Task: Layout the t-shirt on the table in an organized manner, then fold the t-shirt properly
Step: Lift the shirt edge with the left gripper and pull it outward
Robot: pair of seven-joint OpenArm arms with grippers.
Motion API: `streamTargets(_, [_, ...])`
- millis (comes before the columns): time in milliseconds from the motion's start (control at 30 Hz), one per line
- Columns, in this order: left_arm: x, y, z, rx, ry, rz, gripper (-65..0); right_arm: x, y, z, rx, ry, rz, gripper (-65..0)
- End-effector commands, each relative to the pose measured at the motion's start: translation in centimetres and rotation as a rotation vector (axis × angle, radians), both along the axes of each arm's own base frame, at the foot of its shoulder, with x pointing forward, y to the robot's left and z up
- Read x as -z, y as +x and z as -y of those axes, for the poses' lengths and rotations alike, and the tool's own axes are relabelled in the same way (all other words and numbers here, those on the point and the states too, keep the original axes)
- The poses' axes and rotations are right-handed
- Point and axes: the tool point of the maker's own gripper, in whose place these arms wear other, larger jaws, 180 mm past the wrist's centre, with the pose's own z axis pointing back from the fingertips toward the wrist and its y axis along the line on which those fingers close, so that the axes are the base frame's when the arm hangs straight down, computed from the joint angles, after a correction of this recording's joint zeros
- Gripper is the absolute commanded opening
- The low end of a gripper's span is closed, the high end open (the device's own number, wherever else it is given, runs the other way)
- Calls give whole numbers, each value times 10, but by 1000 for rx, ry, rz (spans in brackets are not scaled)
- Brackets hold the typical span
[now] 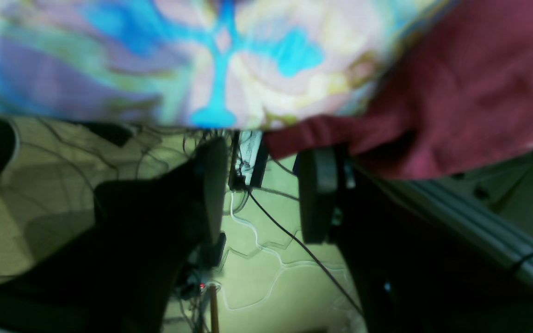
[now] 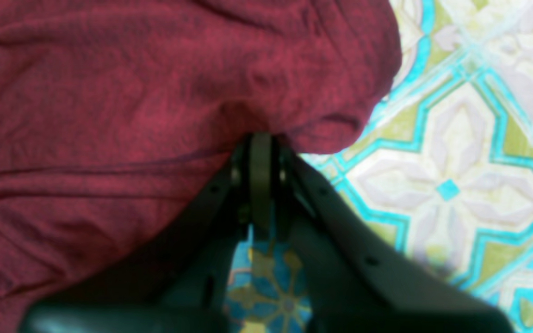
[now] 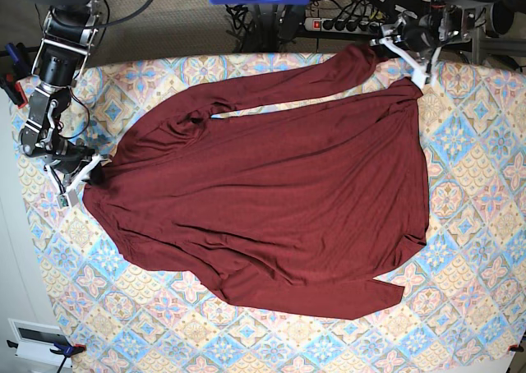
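Maroon t-shirt lies spread on tabletop, wrinkled. Right tool pinches its edge; left tool gapes empty beside a sleeve. Pull outward evenly, low.

Surface: table under a pastel tile-pattern cloth of blue, pink and cream | On it: dark maroon t-shirt, spread wide and wrinkled, one sleeve along the far edge | Relative to jaws: shirt edge is pinched at the closed right jaws; sleeve end hangs just beside the parted left jaws.
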Motion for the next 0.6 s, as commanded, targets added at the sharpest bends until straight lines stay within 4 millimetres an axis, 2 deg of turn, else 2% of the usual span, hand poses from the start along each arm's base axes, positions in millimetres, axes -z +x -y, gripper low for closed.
streamTargets(0, [-5, 7, 0, 2, -8, 37, -409, -23, 16, 10, 5, -14, 69, -650])
streamTargets(100, [-5, 8, 6, 13, -24, 38, -480, -23, 15, 10, 5, -14, 67, -650])
streamTargets(233, [-10, 14, 10, 22, -30, 61, -647, -23, 15, 10, 5, -14, 66, -650])
streamTargets(367, [-28, 22, 22, 58, -42, 117, -650, -23, 15, 10, 5, -14, 67, -650])
streamTargets(567, [-55, 20, 35, 111, -48, 175, -650, -23, 15, 9, 5, -13, 67, -650])
